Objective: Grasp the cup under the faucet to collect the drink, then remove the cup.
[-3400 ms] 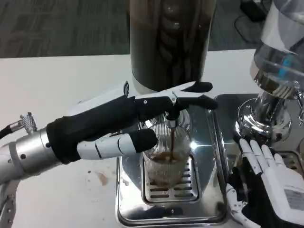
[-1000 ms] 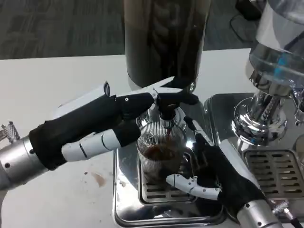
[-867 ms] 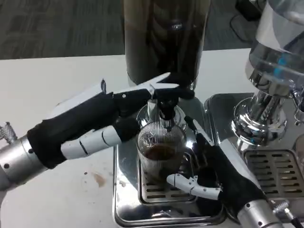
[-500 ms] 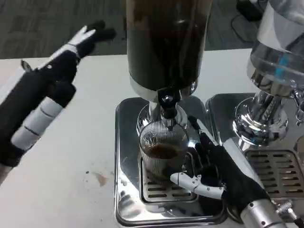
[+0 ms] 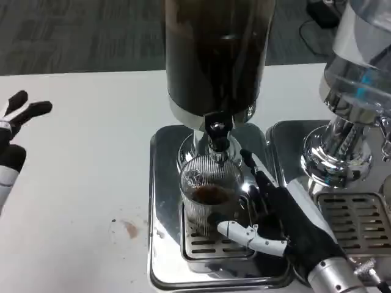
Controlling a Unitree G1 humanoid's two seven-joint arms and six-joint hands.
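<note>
A ribbed glass cup (image 5: 209, 194) with brown drink in its bottom stands on the silver drip tray (image 5: 164, 183), right under the black faucet (image 5: 215, 135) of the dark drink dispenser (image 5: 217, 55). No stream runs from the faucet. My right hand (image 5: 282, 215) is open around the cup from the right: its fingers (image 5: 255, 174) lie along the cup's far right side and its thumb (image 5: 241, 232) is at the front near the base. My left hand (image 5: 13, 141) hangs at the far left over the table, fingers apart and holding nothing.
A second dispenser (image 5: 361, 58) with a clear tank stands at the right on a chrome base (image 5: 333, 155), with its own grated tray (image 5: 351, 218) beside my right forearm. A small brown stain (image 5: 129, 229) marks the white table left of the drip tray.
My left hand has let go of the faucet lever and pulled away to the far left. The stream has stopped. My right hand came in from the right and stands open around the cup.
</note>
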